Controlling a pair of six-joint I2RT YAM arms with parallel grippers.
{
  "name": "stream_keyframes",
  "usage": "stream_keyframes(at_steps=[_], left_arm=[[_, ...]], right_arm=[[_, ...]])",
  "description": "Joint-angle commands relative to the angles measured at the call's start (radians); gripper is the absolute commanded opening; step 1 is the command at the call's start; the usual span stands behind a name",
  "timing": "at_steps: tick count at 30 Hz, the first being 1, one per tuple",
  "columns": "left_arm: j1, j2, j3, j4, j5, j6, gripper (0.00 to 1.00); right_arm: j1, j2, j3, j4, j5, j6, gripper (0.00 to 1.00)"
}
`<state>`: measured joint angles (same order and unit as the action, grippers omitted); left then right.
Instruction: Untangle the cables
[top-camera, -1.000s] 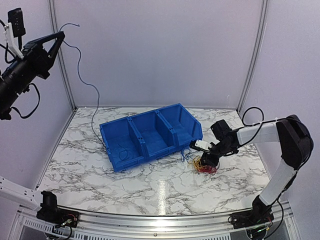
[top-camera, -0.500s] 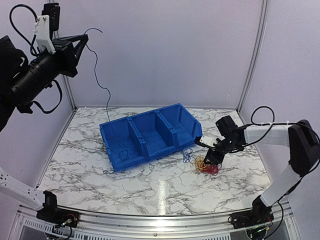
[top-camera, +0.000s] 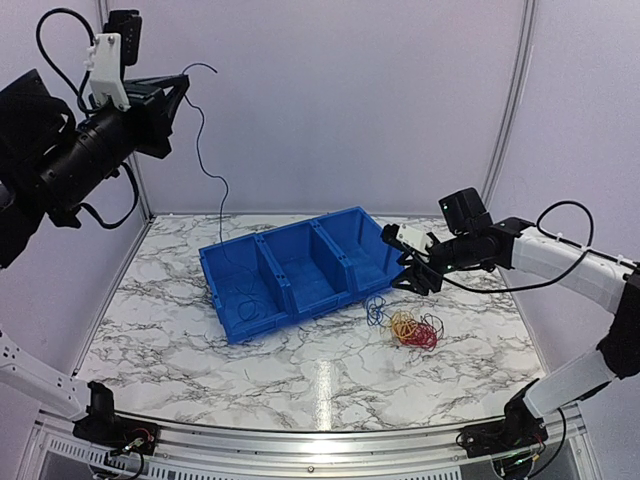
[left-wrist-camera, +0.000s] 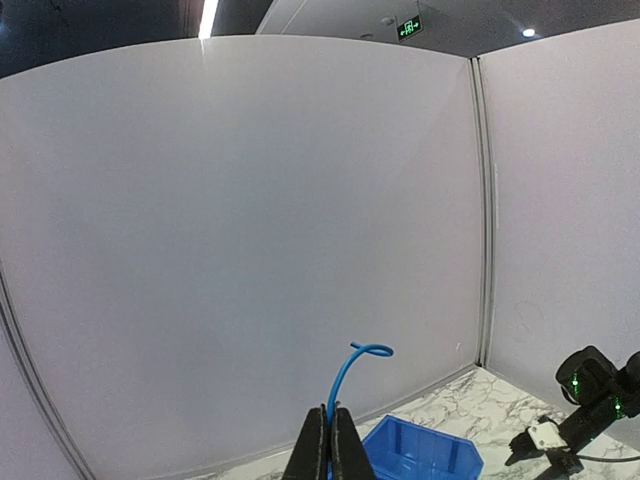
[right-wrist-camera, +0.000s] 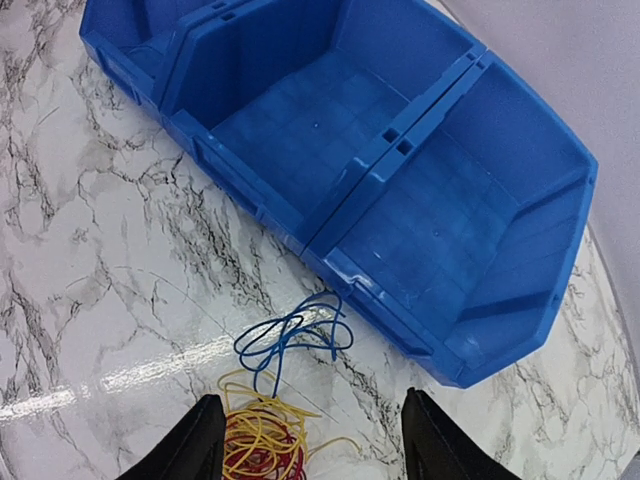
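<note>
Lying in a loose tangle on the marble table (top-camera: 300, 375), the yellow, red and blue cables (top-camera: 410, 328) sit just in front of the three-compartment blue bin (top-camera: 300, 270). One dark blue cable (top-camera: 200, 135) hangs from the left gripper (top-camera: 183, 80), which is raised high with its jaws pinched onto it. The right gripper (right-wrist-camera: 310, 400) hovers above the tangle, jaws wide apart and empty.

1. I am working in a robotics lab test cell: blank pale partition walls (top-camera: 320, 100) held by aluminium posts (top-camera: 510, 110) box in the workspace on three sides.
2. The marble-patterned table top (top-camera: 330, 380) has an aluminium rail (top-camera: 320, 447) along its near edge, with the left arm base (top-camera: 100, 412) and right arm base (top-camera: 508, 432) on it.
3. Over the partition, my left wrist view shows a dark commercial ceiling with a strip light (left-wrist-camera: 209, 15), a recessed spot (left-wrist-camera: 528, 32) and a green exit sign (left-wrist-camera: 408, 27).
4. A blue three-compartment parts bin (top-camera: 330, 298) sits on the table.
</note>
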<state>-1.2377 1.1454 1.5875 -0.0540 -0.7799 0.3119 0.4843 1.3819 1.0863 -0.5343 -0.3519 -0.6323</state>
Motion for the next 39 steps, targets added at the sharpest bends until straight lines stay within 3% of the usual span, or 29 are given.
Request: stream_keyframes(at_steps=[1,7,12,18,24,28,34,39], left_arm=[[0.037,0.05,0.047,0.045,-0.027,0.079,0.0],[0.148,0.133,0.174,0.025,0.039,0.112,0.0],[0.172,0.196,0.283,0.096,0.04,0.242,0.0],[0.174,0.218,0.31,0.239,-0.021,0.443,0.0],[0.185,0.206,0.266,0.244,-0.015,0.435,0.0],[0.185,0.206,0.225,0.248,-0.107,0.492,0.0],[0.209,0.047,-0.043,0.254,-0.18,0.404,0.0],[0.252,-0.024,-0.058,0.251,-0.199,0.438,0.0]], right_arm=[[0.007,-0.025,-0.079,0.039,-0.041,0.011,0.6],[-0.053,-0.085,-0.255,0.174,-0.062,0.011,0.59],[-0.081,-0.024,-0.225,0.136,-0.09,0.003,0.59],[-0.082,-0.017,-0.234,0.14,-0.068,-0.004,0.59],[-0.082,-0.005,-0.235,0.14,-0.064,-0.008,0.59],[-0.082,0.013,-0.23,0.128,-0.064,-0.012,0.59],[-0.082,0.012,-0.236,0.131,-0.066,-0.014,0.59],[-0.082,0.046,-0.227,0.12,-0.073,-0.021,0.59]])
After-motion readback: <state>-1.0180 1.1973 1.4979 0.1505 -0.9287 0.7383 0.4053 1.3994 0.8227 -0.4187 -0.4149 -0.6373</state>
